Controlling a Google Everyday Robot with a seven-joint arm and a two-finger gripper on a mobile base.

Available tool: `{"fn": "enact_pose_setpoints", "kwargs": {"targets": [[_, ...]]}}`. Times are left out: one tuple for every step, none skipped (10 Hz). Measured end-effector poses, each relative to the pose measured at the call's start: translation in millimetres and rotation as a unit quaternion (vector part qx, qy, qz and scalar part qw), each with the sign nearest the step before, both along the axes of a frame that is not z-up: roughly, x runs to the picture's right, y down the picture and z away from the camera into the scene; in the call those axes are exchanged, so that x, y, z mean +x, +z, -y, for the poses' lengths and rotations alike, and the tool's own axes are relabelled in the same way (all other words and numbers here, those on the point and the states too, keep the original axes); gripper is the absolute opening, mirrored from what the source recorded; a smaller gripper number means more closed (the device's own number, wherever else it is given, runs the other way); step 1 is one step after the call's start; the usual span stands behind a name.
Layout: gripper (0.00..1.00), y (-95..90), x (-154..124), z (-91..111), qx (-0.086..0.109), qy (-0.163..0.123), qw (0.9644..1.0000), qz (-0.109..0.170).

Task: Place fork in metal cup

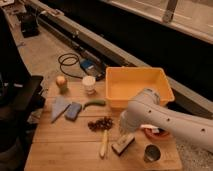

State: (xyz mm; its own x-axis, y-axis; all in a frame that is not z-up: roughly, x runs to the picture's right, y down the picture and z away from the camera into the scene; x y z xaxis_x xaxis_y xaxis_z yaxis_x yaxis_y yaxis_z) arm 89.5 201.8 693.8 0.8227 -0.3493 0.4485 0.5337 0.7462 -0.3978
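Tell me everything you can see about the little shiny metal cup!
The metal cup is small, round and grey, like shiny steel, and dark inside. It stands upright with its open top up, near the front right corner of the wooden table. Nothing shows inside it, and nothing touches it except the table. A light tan block with dark sides lies just to its left. The robot's big white arm reaches across above it; the gripper is hidden behind that arm.

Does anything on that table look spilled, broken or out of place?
Nothing stands out. The metal cup stands upright near the front right corner of the table, the white cup is upright too, and nothing is spilled. The arm bends low over the table; its gripper is hidden behind its end, jaws shut.
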Motion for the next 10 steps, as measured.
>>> {"fn": "enact_pose_setpoints", "kwargs": {"targets": [[0.0, 0.0, -1, 0, 0.0, 0.0, 1.0, 0.0], [0.0, -0.1, 1, 0, 0.0, 0.001, 1.0, -0.001], [0.0, 0.1, 1, 0, 0.0, 0.0, 1.0, -0.001], [0.0, 0.5, 0, 0, -0.001, -0.001, 1.0, -0.001], [0.0, 0.9, 1, -1, -0.001, 0.0, 1.0, -0.006], [0.0, 2.3, 4, -3, -0.006, 0.007, 0.9998, -0.017], [0.0, 3.2, 17, -5, -0.01, 0.02, 0.9992, -0.031], [0.0, 3.4, 31, -8, -0.014, 0.033, 0.9984, -0.044], [0.0, 2.9, 52, -12, -0.02, 0.048, 0.9968, -0.061], [0.0, 1.8, 73, -18, -0.026, 0.064, 0.9946, -0.077]]}}
